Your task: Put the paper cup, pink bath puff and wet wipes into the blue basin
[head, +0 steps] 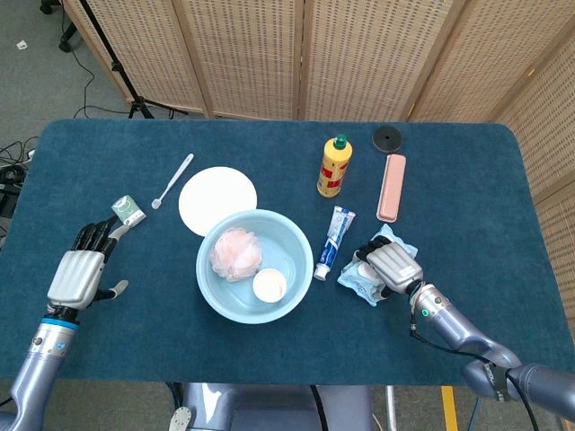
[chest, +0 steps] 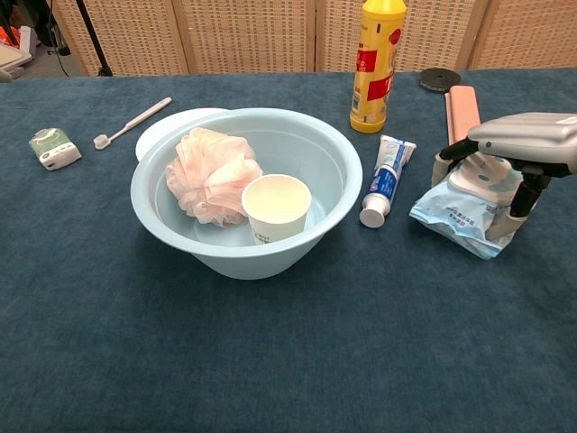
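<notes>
Overhead head view; low, near chest view.
</notes>
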Controlling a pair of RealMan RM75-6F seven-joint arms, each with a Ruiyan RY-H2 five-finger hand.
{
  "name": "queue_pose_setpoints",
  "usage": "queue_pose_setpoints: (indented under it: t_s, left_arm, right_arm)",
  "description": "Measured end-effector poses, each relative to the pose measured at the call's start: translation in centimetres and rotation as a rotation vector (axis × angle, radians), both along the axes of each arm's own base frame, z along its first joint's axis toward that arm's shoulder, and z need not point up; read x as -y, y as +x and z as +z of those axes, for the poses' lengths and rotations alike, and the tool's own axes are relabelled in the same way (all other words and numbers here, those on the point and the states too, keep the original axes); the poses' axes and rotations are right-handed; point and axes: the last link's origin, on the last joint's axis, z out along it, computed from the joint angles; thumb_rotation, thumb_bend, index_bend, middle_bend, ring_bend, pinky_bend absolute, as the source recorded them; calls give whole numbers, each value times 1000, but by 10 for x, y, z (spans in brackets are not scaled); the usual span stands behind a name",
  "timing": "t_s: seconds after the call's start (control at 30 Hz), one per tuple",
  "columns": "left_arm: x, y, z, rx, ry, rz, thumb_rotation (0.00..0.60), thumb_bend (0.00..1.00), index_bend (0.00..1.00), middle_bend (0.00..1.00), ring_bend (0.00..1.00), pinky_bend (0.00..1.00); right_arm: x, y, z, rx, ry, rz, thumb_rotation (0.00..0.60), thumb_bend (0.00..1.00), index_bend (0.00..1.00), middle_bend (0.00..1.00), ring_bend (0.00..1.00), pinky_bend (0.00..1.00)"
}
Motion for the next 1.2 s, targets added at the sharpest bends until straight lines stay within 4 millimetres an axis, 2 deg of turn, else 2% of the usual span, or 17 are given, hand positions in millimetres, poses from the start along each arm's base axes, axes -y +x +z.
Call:
queue_pose_setpoints:
  t_s: [0.73,1.2]
  left_arm:
    - [3,3,3,16,-1,-17,600,206,121,0,0,51]
    - [3,4,3,26,-9,-22,600,208,121,0,0,51]
  right_arm:
    - [6,15,38,-23,-116,56,600,156,689,439,474,523]
    - [5,30,54,-31,-164,91,600,156,710,450,487,533]
